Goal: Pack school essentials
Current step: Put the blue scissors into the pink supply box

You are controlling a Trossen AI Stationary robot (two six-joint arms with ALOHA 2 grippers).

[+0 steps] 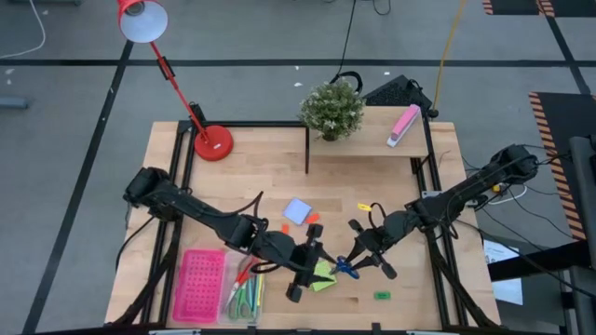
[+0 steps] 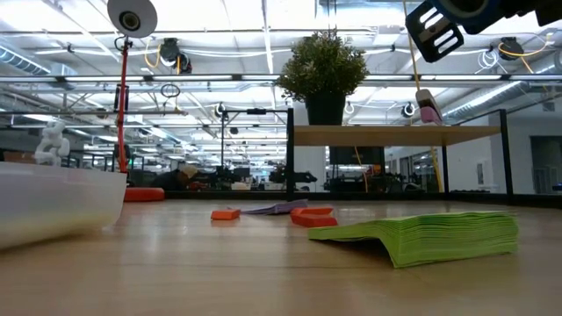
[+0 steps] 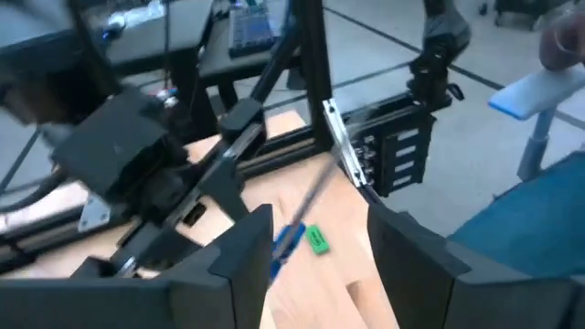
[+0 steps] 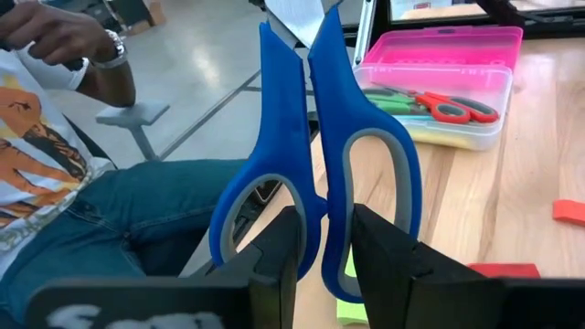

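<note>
The right gripper is closed on the blue scissors and holds them by the handles above the front middle of the table, with the blades pointing away from the wrist camera. In the high view the same scissors show between the two grippers, just beside the green note pad. The left gripper is over that pad, and its fingers stand apart with part of the blue scissors between them. At the front left corner lies the pink tray, and just beside it is a clear box. In the right wrist view this box holds the red scissors and the green scissors, which lie side by side, with some thin pens or pencils under them that I cannot tell apart. The pink tray is behind the box in that view, touching it. The pale-blue note pad lies flat near the middle of the table, with an orange block just beside it. A small green block lies alone near the front edge, to the right of the grippers. On the raised shelf at the back stand a plant and a pink-and-white block. A red lamp stands at the back left. A person in jeans sits beyond the table edge.
</note>
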